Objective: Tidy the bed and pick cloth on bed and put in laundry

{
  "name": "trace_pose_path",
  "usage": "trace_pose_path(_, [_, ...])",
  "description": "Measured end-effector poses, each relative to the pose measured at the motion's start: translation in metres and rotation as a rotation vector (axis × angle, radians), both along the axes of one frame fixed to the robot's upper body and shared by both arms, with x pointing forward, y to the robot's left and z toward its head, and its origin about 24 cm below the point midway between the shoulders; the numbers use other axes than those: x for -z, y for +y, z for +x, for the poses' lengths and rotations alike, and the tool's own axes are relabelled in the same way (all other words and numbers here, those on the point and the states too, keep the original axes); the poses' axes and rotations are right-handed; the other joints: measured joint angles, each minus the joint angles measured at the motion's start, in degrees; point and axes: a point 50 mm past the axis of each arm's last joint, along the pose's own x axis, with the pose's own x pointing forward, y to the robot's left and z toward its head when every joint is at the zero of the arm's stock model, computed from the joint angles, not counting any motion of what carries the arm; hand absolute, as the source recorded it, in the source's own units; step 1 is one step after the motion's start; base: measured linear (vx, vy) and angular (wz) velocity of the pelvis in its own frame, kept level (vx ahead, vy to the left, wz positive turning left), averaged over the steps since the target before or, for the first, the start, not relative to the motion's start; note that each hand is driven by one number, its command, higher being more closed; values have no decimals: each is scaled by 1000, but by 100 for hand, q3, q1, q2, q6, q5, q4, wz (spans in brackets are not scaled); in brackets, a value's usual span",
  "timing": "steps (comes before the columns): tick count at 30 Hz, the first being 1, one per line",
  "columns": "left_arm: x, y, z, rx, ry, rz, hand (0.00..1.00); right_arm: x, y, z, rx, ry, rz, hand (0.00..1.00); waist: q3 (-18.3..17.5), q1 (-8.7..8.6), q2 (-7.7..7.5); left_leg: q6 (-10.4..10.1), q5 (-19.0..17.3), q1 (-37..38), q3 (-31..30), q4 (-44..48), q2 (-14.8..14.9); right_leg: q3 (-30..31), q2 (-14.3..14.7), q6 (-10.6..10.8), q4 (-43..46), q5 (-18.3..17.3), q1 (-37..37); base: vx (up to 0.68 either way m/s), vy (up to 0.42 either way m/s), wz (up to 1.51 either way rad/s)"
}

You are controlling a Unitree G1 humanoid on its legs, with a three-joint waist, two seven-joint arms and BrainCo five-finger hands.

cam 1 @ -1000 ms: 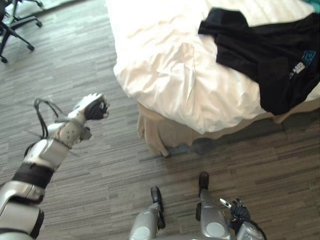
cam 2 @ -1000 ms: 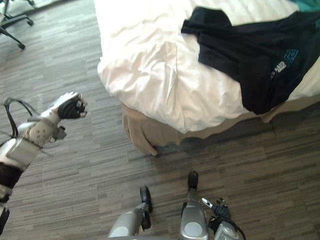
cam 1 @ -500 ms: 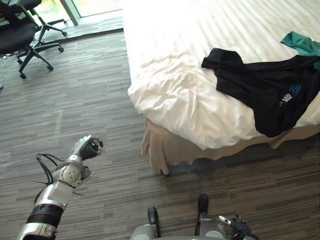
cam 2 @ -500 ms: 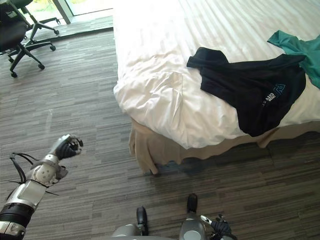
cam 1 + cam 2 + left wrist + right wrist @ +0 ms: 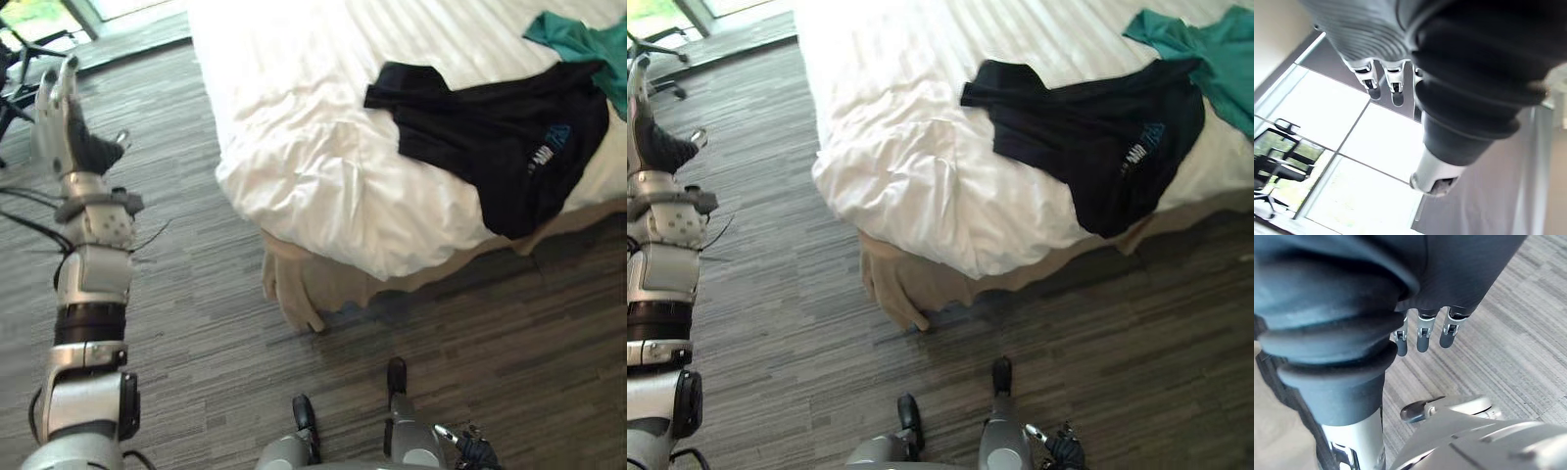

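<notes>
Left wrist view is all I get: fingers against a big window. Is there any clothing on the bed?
Observer: Yes. A black garment lies near the corner of the white bed, partly draped over its edge, and a teal garment lies just past it.
Operator: Is either hand close to them?
Observer: No. The left hand is up over the floor beside the bed, fingers straight and empty. The right hand hangs low above the floor, its fingers relaxed.
</notes>
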Motion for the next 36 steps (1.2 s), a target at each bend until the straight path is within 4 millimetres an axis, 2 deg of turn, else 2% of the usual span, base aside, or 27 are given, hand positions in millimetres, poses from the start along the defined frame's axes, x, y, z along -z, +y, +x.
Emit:
trace_pose_path(1, [-9, -4, 1, 6, -18, 17, 0, 0, 1, 1, 2, -3, 3, 0, 46, -5, -9, 19, -15, -70, 45, 41, 4, 55, 0, -19, 0, 15, -73, -56, -13, -26])
trace_pose_path(2, [-30, -14, 3, 19, -56, 52, 0, -2, 1, 7, 13, -25, -1, 0, 227, -75, 12, 35, -26, -205, 69, 116, -1, 113, -14, -50, 0, 39, -203, -40, -16, -16])
trace_pose_path(6, [-60, -29, 11, 22, -69, 122, 0, -7, 2, 27, 23, -80, -2, 0, 622, -253, -2, 34, -23, -443, 212, 157, 21, 270, 0, -25, 1, 147, -507, -36, -16, -18])
trace_pose_path(9, [-69, -36, 19, 24, -20, 158, 0, -13, 2, 39, 30, -132, -5, 0, 821, -296, -43, 35, -22, -574, 358, 177, 33, 428, 15, 76, 2, 260, -718, 5, 0, -23])
trace_pose_path(10, [-72, -37, 22, 25, 1, 166, 0, -14, 3, 43, 31, -150, -2, 0, 971, -351, -47, 35, -24, -585, 373, 193, 40, 440, 19, 83, 2, 263, -722, 16, 4, -14])
trace_pose_path(12, [-72, -34, 27, 10, 44, 165, 0, -15, 9, 46, 33, -169, 13, 0, 1026, -430, -78, 34, -25, -750, 395, 212, 53, 452, 23, 138, 2, 300, -846, 14, 8, -4])
trace_pose_path(18, [-66, -19, 40, -41, 185, 104, 0, -19, 21, 54, 56, -216, 40, 0, 1224, -382, -301, 12, -43, -1039, 496, 314, 111, 503, 41, 211, 3, 379, -1147, 12, 5, 1])
trace_pose_path(20, [-68, -23, 44, -20, 195, 71, 0, -22, 21, 57, 59, -243, 37, 0, 1279, -295, -388, 16, -49, -1198, 497, 385, 134, 507, 39, 229, 3, 409, -1266, -10, 4, 6])
trace_pose_path(21, [-68, -28, 45, 2, 196, 53, 100, -23, 21, 55, 61, -248, 35, 0, 1285, -249, -400, 11, -64, -1241, 497, 425, 147, 506, 40, 225, 3, 415, -1292, -9, 1, 4])
trace_pose_path(26, [-62, -30, 48, 85, 204, -82, 100, -34, 21, 66, 54, -335, 28, 0, 1310, -82, -472, -47, -267, -1480, 519, 781, 477, 609, 260, 264, 4, 692, -1385, -7, -16, -8])
trace_pose_path(29, [-57, -27, 48, 106, 219, -91, 100, -36, 23, 69, 38, -351, 33, 0, 1306, -61, -476, -60, -295, -1542, 544, 838, 604, 643, 340, 265, 5, 692, -1408, -7, -48, -1])
trace_pose_path(32, [-49, -29, 46, 159, 238, -64, 100, -37, 20, 70, 16, -348, 24, 0, 1232, 39, -492, -104, -235, -1533, 592, 847, 710, 655, 431, 265, 5, 692, -1406, 0, -67, -5])
trace_pose_path(35, [-11, -34, 46, 201, 347, 50, 100, -37, 23, 71, -20, -348, 33, 0, 943, 46, -488, -123, -222, -1490, 614, 858, 732, 652, 444, 264, 5, 691, -1364, 3, -23, -2])
trace_pose_path(36, [8, -40, 46, 230, 416, 107, 100, -36, 26, 72, -34, -348, 43, 0, 890, 55, -483, -123, -225, -1351, 613, 857, 738, 645, 444, 265, 5, 689, -1220, 18, 5, 3])
